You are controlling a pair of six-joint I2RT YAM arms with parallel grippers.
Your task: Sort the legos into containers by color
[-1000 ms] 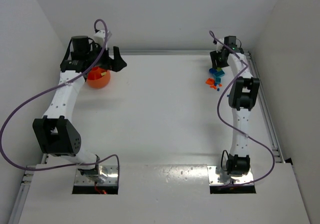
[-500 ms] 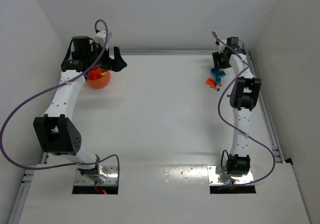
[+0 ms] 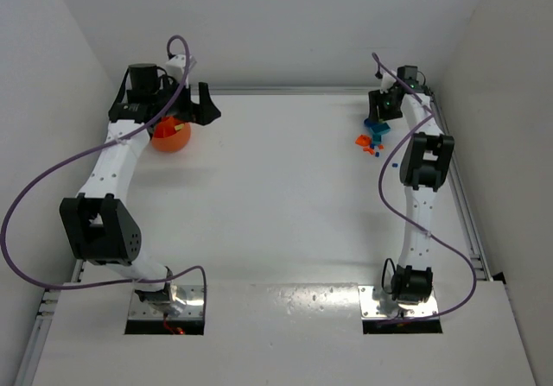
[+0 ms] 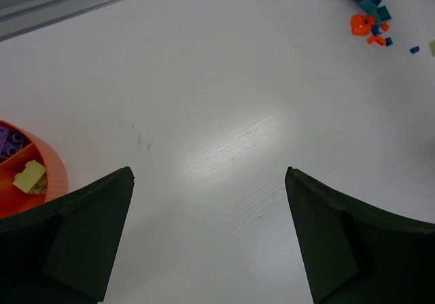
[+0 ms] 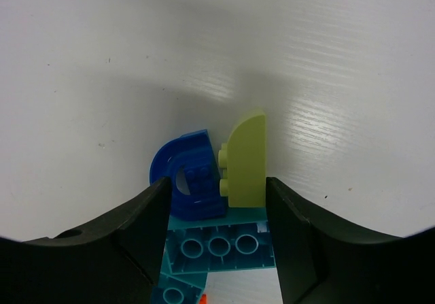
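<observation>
Part open at a blue-and-green lego clump (image 5: 197,181), the right fingers (image 5: 122,243) hold still; the left fingers (image 4: 81,229) stay released.

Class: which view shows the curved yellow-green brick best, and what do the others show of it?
The right wrist view: the yellow-green brick sits large and sharp, curved top and side studs clear, against a blue brick. The top and left wrist views show only the distant pile; it cannot be picked out there.
</observation>
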